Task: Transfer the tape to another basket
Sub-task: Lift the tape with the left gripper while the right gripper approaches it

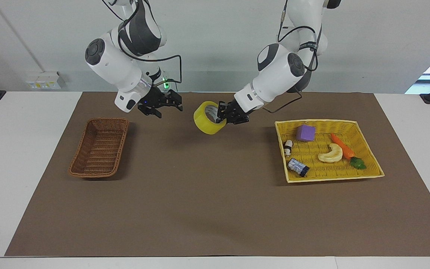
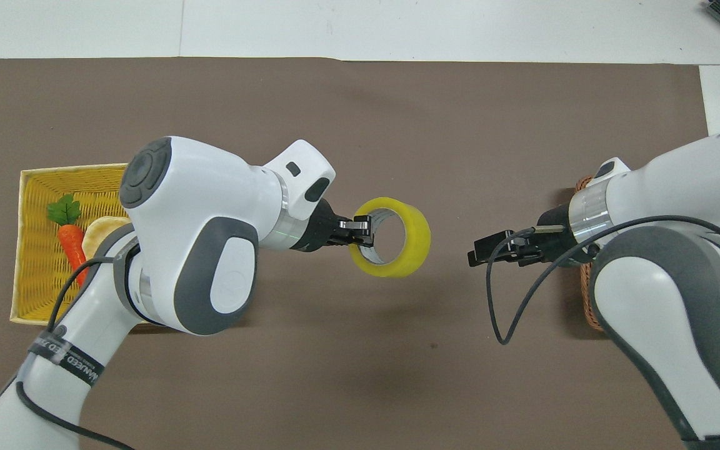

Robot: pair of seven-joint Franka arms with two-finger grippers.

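The yellow tape roll [image 1: 207,125] hangs in the air over the middle of the brown mat, between the two baskets. My left gripper [image 1: 220,112] is shut on its rim, one finger inside the core; the overhead view shows the gripper [image 2: 363,228] and the tape [image 2: 421,240] too. My right gripper [image 1: 169,111] is open and empty, up in the air over the mat between the tape and the dark brown wicker basket [image 1: 99,149]. In the overhead view the right gripper [image 2: 475,253] points at the tape with a gap between them. The right arm hides most of the basket [image 2: 587,300] there.
The yellow woven tray-basket [image 1: 327,121] at the left arm's end holds a purple cube [image 1: 306,132], a carrot [image 1: 343,147], a pale crescent slice [image 1: 331,154], a panda toy [image 1: 287,147] and a small wrapped item [image 1: 298,167].
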